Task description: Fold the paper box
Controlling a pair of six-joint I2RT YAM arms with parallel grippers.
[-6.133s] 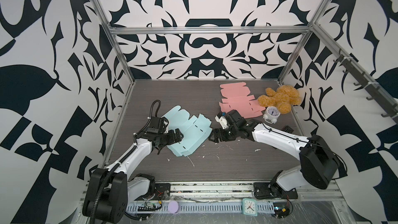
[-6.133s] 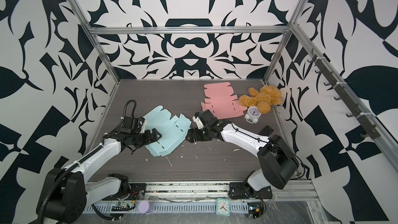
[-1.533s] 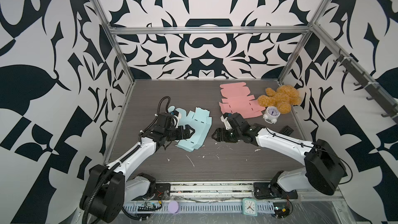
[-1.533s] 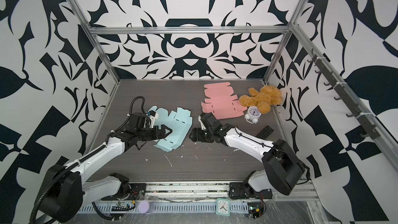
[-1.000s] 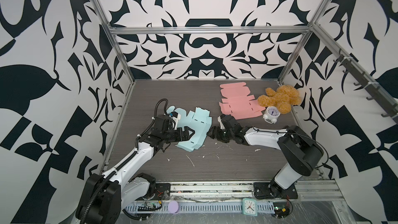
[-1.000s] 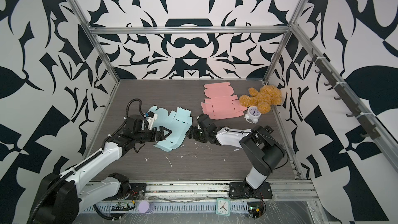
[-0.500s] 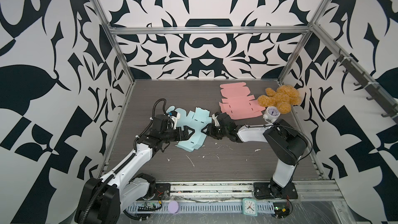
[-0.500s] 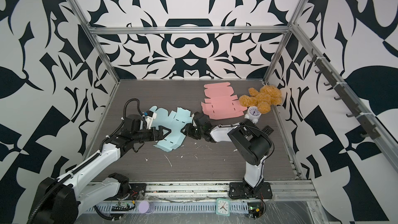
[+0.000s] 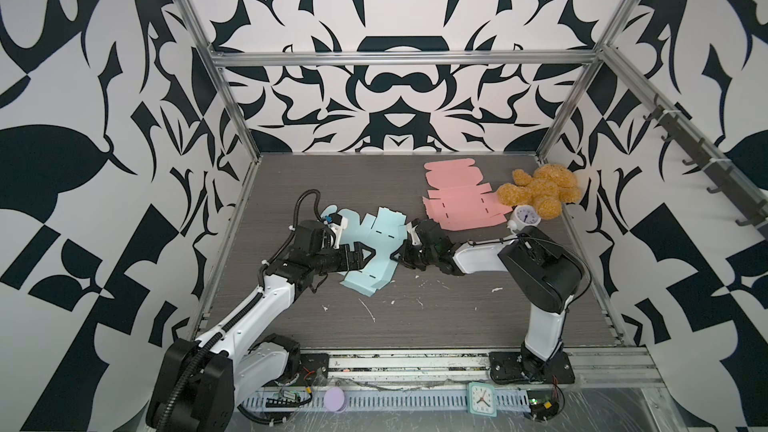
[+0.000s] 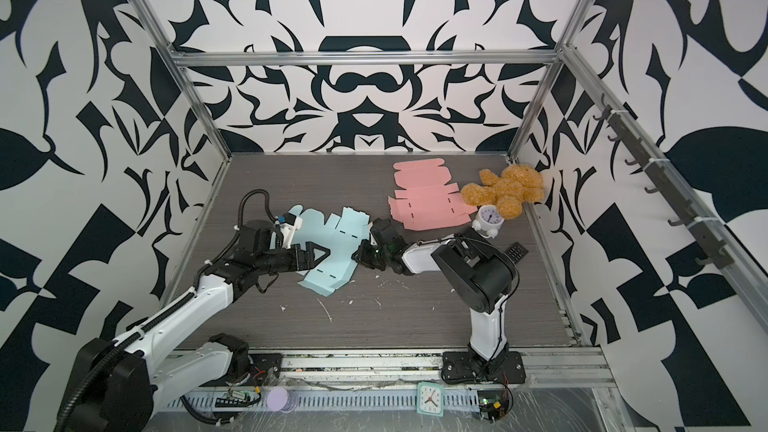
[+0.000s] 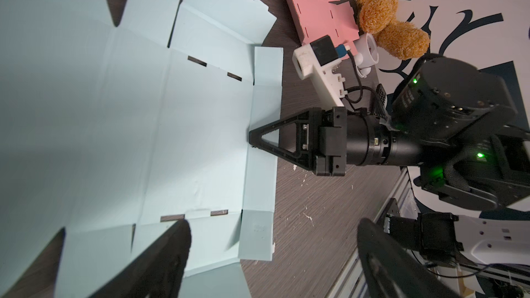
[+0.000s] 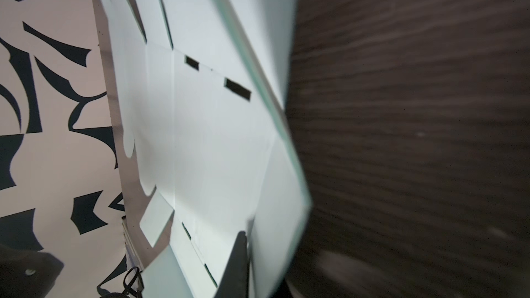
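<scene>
My right gripper [image 11: 253,139] clamps a flap of the flat box [image 9: 384,234]. My left gripper [image 9: 368,254] hangs spread over it.

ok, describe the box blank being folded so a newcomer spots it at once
Start at the dark wood-grain table. Left of its centre lies a die-cut card sheet with flaps and slots. It is pale blue, whereas the other sheet, beside the teddy bear, is pink.

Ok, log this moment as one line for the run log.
left gripper: open, over light blue die-cut paper box blank | right gripper: shut on blank's edge flap | box: not yet folded
</scene>
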